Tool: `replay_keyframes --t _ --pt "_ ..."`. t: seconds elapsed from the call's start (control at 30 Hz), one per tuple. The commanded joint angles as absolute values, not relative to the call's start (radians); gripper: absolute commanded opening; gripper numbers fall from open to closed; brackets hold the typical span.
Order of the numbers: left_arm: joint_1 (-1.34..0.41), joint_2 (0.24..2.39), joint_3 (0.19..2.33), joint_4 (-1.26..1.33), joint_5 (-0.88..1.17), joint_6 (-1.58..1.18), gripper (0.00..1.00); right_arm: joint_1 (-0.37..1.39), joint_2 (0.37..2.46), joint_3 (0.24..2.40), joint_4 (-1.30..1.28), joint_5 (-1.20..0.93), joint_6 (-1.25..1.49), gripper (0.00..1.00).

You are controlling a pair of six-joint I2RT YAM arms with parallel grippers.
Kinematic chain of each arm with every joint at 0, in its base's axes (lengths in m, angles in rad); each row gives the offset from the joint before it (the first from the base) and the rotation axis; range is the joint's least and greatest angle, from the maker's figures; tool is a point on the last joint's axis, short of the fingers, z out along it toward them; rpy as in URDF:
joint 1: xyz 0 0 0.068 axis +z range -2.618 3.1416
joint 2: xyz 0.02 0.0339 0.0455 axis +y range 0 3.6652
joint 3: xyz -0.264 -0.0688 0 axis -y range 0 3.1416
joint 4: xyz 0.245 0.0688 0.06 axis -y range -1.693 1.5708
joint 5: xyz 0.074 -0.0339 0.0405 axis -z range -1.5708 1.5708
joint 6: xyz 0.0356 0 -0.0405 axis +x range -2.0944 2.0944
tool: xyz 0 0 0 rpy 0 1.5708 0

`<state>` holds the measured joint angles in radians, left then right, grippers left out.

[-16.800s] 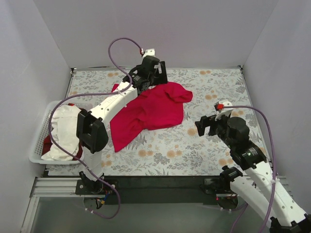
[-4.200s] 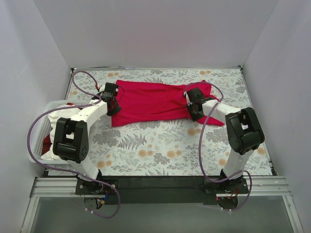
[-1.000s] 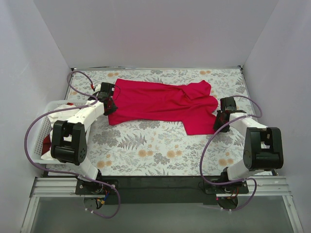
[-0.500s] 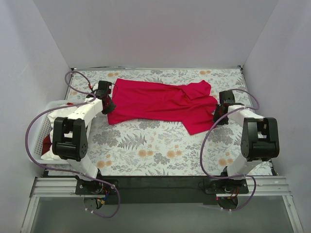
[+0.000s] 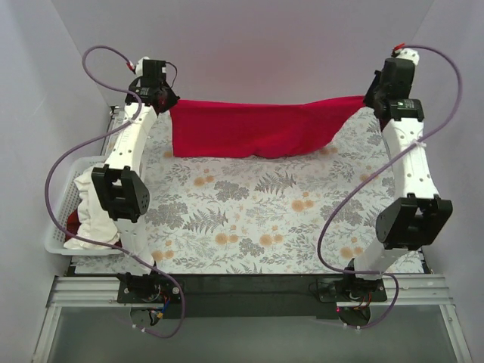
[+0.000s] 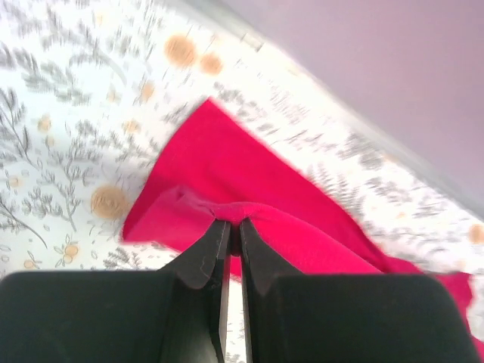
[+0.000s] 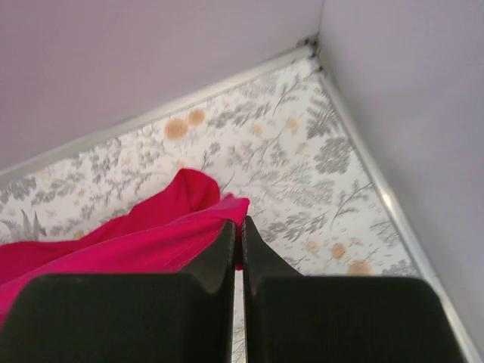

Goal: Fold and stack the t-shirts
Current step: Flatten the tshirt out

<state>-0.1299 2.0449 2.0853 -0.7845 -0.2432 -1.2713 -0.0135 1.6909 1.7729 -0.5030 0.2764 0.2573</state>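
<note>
a crimson red t-shirt [image 5: 249, 130] is seen stretched between two grippers at the far end of the table, hung like a banner above the floral-patterned grey cloth [image 5: 265, 215]. the shirt's left end is pinched by the left gripper [image 5: 168, 102], whose jaws are pressed together on a bunched fold of the fabric. in the left wrist view, that fold is seen gathered at the tips of the black fingers [image 6: 203, 261], with barely a slit left between them. the opposite end is clamped in the same way by the right gripper [image 5: 370, 98], held high near the far right corner. in the right wrist view, a thin edge of red cloth is caught between the tightly closed jaws. the shirt is drawn fairly taut along its upper edge, with a slight sag at the middle, and the rest is draped downward in front of the back wall [image 5: 257, 53]. whether the lower hem is touching the patterned cloth cannot be told.

at the left edge of the table, a white slatted basket [image 5: 57, 231] is shown, with a crumpled white t-shirt [image 5: 102, 200] heaped inside it. more red cloth [image 5: 73, 224] is glimpsed beneath the white one. purple cables [image 5: 64, 166] are looped loosely beside both arms.
</note>
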Motion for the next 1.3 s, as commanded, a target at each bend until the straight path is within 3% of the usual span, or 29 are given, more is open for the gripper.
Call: replay_keyframes --t 0.0,0.33,0.57,0.8,1.03,1.27 --pt "-0.124 1.912 2.166 -0.881 -0.258 -1.236 0.00 -0.057 1.550 1.853 -0.558 0.374 0.200 0.01" --pt "-0.124 1.315 1.872 -0.640 -0.235 -1.137 0.00 -0.074 1.058 1.813 -0.483 0.460 0.034 0.01" --pt "-0.124 1.152 1.936 -0.715 -0.244 -1.100 0.00 -0.072 0.897 1.819 -0.443 0.393 -0.083 0.01" --pt "-0.124 1.199 1.927 -0.713 -0.226 -1.077 0.00 -0.057 0.974 1.908 -0.440 0.208 -0.155 0.01" --pt "-0.124 1.379 1.795 -0.606 -0.232 -1.080 0.00 -0.057 1.238 1.977 -0.437 0.075 -0.186 0.01" --pt "-0.123 1.672 1.634 -0.437 -0.226 -1.117 0.00 -0.057 1.391 1.628 -0.175 -0.023 -0.163 0.01"
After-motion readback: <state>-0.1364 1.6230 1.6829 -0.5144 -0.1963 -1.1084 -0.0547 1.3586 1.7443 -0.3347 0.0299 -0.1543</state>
